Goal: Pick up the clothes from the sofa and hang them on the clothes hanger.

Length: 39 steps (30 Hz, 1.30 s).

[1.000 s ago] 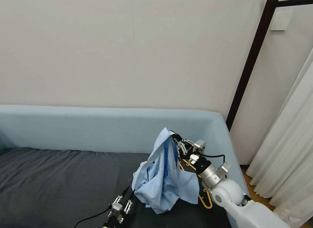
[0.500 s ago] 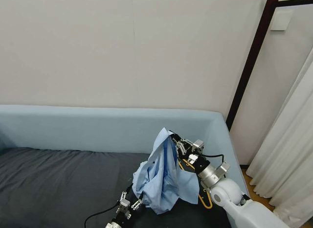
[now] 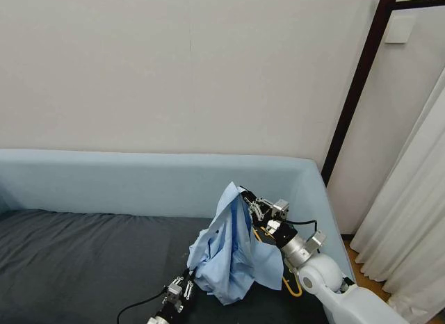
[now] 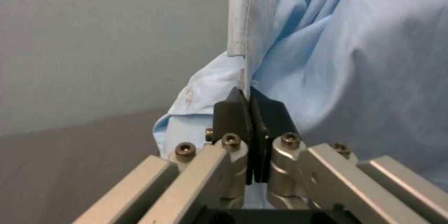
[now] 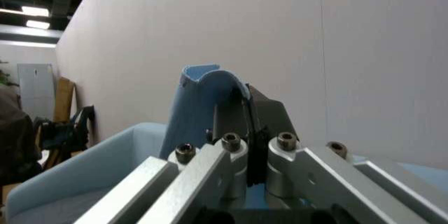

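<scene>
A light blue shirt point(image 3: 229, 258) hangs bunched above the sofa's dark seat point(image 3: 76, 261) near its right end. My right gripper point(image 3: 245, 197) is shut on the shirt's top edge and holds it up; in the right wrist view the fingers point(image 5: 248, 124) pinch a fold of the blue cloth point(image 5: 199, 103). My left gripper point(image 3: 186, 281) is low at the shirt's bottom left. In the left wrist view its fingers point(image 4: 250, 121) are shut on the shirt's white-edged hem point(image 4: 242, 30), with blue cloth point(image 4: 350, 66) hanging just behind.
The sofa has a pale blue back point(image 3: 139, 181) and right armrest point(image 3: 323, 206). A plain wall rises behind it. A dark door frame point(image 3: 354, 87) and white curtains point(image 3: 410, 233) stand to the right. An orange clothes hanger lies on the seat by my right forearm.
My left gripper moved down slightly to the shirt's lower edge and closed on the hem. The right gripper kept holding the shirt's top in place.
</scene>
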Available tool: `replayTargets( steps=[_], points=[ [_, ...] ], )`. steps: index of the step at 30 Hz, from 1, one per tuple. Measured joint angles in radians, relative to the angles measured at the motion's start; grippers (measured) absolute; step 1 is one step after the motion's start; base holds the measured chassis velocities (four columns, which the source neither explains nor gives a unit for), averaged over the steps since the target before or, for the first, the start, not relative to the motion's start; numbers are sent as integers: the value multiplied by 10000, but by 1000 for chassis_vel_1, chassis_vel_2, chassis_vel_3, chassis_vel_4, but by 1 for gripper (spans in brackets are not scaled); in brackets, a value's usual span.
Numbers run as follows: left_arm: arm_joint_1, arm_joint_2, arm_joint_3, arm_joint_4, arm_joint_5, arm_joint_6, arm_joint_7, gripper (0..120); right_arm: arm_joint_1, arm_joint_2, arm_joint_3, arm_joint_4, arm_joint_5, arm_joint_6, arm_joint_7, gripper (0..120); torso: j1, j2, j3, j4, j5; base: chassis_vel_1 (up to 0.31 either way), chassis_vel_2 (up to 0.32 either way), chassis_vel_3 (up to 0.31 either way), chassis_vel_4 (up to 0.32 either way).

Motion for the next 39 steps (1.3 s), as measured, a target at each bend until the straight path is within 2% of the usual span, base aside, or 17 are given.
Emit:
replayTargets(
  steps=[6, 8, 9, 10, 11, 14, 15, 17, 19, 20, 25, 26, 29, 31, 35, 36, 39],
  points=[
    [-39, -244, 48, 53, -186, -44, -1, 0, 0, -12, 51, -63, -8, 0, 45, 0, 0, 0, 0, -1, -2, 0, 0, 0, 0],
    [165, -202, 53, -613, -568, -67, 13, 0, 22, -12, 98, -158, -147, 18, 353, 0, 0, 0, 0, -2, -3, 0, 0, 0, 0],
    [350, -35, 51, -1254, -887, -35, 34, 0, 71, -5, 123, -190, -300, 20, 783, 0, 0, 0, 0, -1, -1, 0, 0, 0, 0],
    [350, -35, 51, -1254, -887, -35, 34, 0, 71, -5, 123, -190, -300, 20, 783, 0, 0, 0, 0, -1, -1, 0, 0, 0, 0],
    [526, 201, 63, -1996, -1250, 113, 59, 0, 125, -10, 157, -197, -364, 5, 1087, 0, -1, 0, 0, 1, -1, 0, 0, 0, 0],
    [1003, 1432, 181, -4769, -2509, 1003, 21, 0, 319, -193, 316, -195, -392, -141, 1618, 0, -2, 0, -1, 1, 2, 0, 0, 0, 0],
    [1003, 1432, 181, -4769, -2509, 1003, 21, 0, 319, -193, 316, -195, -392, -141, 1618, 0, -2, 0, -1, 1, 2, 0, 0, 0, 0],
    [1013, 2450, 189, -6458, -3595, 1803, -362, 0, 446, -306, 358, -77, -347, -238, 1806, 0, -2, 0, 0, 1, 0, 0, 0, 0, 0],
    [834, 3226, 148, -7442, -4492, 2462, -932, 0, 584, -407, 378, 63, -304, -310, 1854, 0, -1, 0, 0, -1, -4, 0, 0, 0, 0],
    [834, 3226, 148, -7442, -4492, 2462, -932, 0, 584, -407, 378, 63, -304, -310, 1854, 0, -1, 0, 0, -1, -4, 0, 0, 0, 0],
    [426, 5475, -138, -9253, -6454, 3936, -2746, 0, 1023, -819, 640, 645, -29, -665, 2128, 0, -1, -1, 0, 1, -2, 0, 0, 0, 0],
    [426, 5475, -138, -9253, -6454, 3936, -2746, 0, 1023, -819, 640, 645, -29, -665, 2128, 0, -1, -1, 0, 1, -2, 0, 0, 0, 0],
    [265, 6561, -431, -10188, -7277, 4737, -3851, 0, 1454, -1394, 825, 1475, 296, -1027, 2752, 0, -1, -1, 0, 0, -2, 0, 0, 0, 0],
    [213, 6783, -559, -10471, -7433, 4989, -4167, 0, 1580, -1593, 899, 1796, 396, -1154, 2970, 0, -1, -1, 0, 0, -4, 0, 0, 0, 0],
    [39, 7455, -1411, -11593, -7687, 5846, -4938, 0, 1950, -2360, 1490, 3140, 716, -1791, 3569, 0, -1, 0, -1, -2, -3, 0, 0, 0, 0],
    [39, 7455, -1411, -11593, -7687, 5846, -4938, 0, 1950, -2360, 1490, 3140, 716, -1791, 3569, 0, -1, 0, -1, -2, -3, 0, 0, 0, 0],
    [123, 7895, -2292, -12397, -7618, 6395, -5097, 0, 2122, -2813, 1737, 3977, 688, -2091, 4092, 0, -1, 0, -1, -1, -1, 0, 0, 0, 0]
  ],
)
